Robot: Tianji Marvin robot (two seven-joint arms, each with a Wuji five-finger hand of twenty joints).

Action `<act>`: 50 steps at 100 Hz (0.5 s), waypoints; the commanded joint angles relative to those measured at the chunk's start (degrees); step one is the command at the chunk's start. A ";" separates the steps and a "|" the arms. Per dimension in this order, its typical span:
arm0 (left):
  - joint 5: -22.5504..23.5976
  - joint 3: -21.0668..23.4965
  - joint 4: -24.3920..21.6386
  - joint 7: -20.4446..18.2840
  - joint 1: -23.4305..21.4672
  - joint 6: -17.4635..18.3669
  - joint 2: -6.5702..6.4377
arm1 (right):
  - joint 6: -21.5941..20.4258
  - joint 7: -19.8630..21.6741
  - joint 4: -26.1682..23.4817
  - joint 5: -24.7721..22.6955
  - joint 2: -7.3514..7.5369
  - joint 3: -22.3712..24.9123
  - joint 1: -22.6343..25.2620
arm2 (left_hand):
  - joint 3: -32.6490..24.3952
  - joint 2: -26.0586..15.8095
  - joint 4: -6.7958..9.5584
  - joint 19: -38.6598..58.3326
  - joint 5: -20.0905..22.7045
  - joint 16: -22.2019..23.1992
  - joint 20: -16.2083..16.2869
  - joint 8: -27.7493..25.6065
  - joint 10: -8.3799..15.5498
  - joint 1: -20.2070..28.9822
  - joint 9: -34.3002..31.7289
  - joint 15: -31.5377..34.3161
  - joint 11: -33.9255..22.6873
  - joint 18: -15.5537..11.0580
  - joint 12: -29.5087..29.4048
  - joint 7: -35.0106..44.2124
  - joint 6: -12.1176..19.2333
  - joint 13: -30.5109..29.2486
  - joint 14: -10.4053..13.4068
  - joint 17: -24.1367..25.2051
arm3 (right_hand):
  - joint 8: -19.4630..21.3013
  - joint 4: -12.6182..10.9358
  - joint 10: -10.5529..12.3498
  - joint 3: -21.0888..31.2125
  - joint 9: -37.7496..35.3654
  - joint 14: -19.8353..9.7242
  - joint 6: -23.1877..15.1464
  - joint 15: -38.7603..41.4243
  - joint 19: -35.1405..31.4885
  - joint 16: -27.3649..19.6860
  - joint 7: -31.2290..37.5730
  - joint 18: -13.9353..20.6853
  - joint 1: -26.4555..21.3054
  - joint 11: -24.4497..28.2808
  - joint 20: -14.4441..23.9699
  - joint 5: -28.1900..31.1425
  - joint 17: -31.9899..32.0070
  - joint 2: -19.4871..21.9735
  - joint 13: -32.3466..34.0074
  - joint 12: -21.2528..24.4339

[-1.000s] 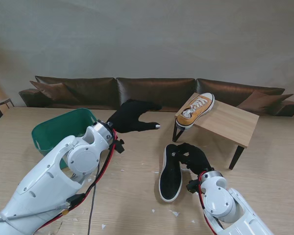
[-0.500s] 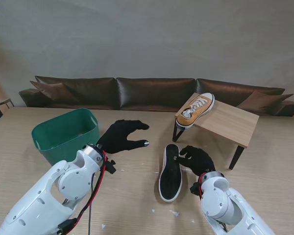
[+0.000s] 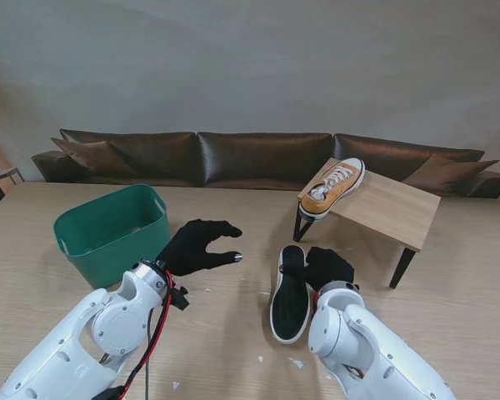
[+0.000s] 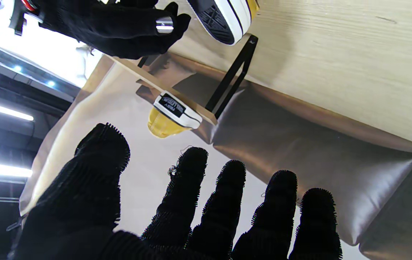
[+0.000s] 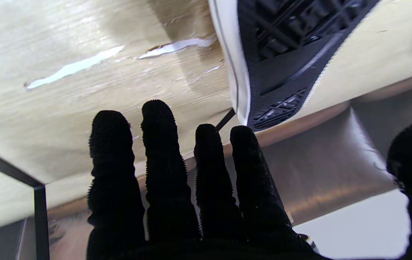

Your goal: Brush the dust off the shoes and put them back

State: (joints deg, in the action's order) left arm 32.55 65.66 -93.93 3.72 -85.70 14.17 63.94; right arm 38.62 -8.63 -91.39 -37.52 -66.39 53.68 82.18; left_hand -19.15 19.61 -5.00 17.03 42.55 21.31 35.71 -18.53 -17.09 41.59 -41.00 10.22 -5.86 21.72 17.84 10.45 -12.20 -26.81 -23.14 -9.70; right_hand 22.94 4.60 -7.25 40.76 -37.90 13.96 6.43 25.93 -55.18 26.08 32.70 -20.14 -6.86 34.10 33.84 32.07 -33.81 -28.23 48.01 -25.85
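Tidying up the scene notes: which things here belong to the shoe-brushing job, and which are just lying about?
Job things: upturned shoe on the table; yellow shoe on the small wooden stand; left hand; right hand.

Lying about: green bin; brown sofa; white scraps.

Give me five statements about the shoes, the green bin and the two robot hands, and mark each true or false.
1. A yellow shoe sits on the small raised stand. True.
2. The shoe on the table lies sole up. True.
3. The left robot hand is holding a brush. False: its fingers are spread and it holds nothing.
4. The green bin stands to the right of both shoes. False: it stands to their left.
5. The right robot hand is beside the shoe on the table. True; the right wrist view shows its fingers straight with nothing in them.
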 commanded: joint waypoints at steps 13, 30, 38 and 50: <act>0.01 0.44 -0.27 -1.50 -1.04 -0.27 -0.23 | 5.28 3.30 2.03 -2.30 -0.51 -3.58 -3.96 | 1.86 -3.49 2.17 -2.32 1.99 -0.41 1.35 -0.83 0.82 0.84 -0.89 -1.16 -0.26 0.74 0.53 0.67 0.17 1.84 1.06 1.38 | -1.22 -1.23 -0.10 3.08 4.87 0.45 3.85 0.77 -2.35 0.51 -0.28 1.04 6.06 0.41 -0.50 -4.73 15.49 1.06 -2.10 0.92; -0.20 0.56 -0.99 -2.23 -1.50 -0.91 -0.35 | 9.57 4.69 4.19 -2.16 -0.71 -7.14 -7.10 | 2.40 -3.63 2.25 -2.68 2.31 -0.37 1.81 -1.11 0.66 1.10 -1.05 -1.17 -0.27 0.66 0.70 0.83 0.05 1.92 1.08 1.63 | -1.78 -1.23 -0.93 3.27 6.51 0.61 5.37 1.38 -2.81 0.78 -0.62 1.41 7.63 0.55 -0.35 -6.20 16.08 2.18 -3.04 1.16; -0.24 0.59 -1.06 -2.47 -1.57 -0.89 -0.40 | 11.33 4.92 5.45 -1.93 -0.98 -8.88 -8.60 | 2.62 -3.77 2.29 -2.83 2.42 -0.36 1.97 -1.21 0.67 1.21 -1.02 -1.20 -0.24 0.66 0.75 0.87 0.07 1.99 1.03 1.73 | -2.17 -1.28 -1.31 3.57 7.36 0.51 5.96 3.14 -3.95 1.53 -0.23 1.74 8.36 1.38 0.23 -6.56 16.38 2.39 -3.66 1.17; -0.30 0.77 -1.33 -3.07 -1.83 -0.94 -0.53 | 13.73 4.50 7.82 -1.60 -1.69 -11.68 -10.99 | 3.09 -3.93 2.33 -3.07 2.30 -0.37 2.18 -1.31 0.64 1.22 -0.94 -1.27 -0.20 0.57 0.81 0.80 0.14 2.13 1.19 1.90 | -2.37 -1.37 -2.07 3.68 8.50 0.60 6.87 4.09 -4.38 1.89 -0.11 1.97 8.96 1.49 0.50 -6.52 16.93 2.82 -4.19 1.24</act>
State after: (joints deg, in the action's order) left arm 32.43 66.24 -94.74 2.08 -87.19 13.36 63.53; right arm 51.75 -4.81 -84.39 -39.13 -67.15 42.93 72.10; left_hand -17.84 19.01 -5.00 16.23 44.31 21.31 37.14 -19.52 -17.09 41.68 -41.09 10.20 -6.03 21.74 18.04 11.05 -12.20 -26.77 -23.08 -9.07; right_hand 21.42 4.59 -7.52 43.70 -32.07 13.81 11.02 28.65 -56.91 27.11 32.44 -19.43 -0.99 34.56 33.84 27.26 -33.69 -26.65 44.97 -25.13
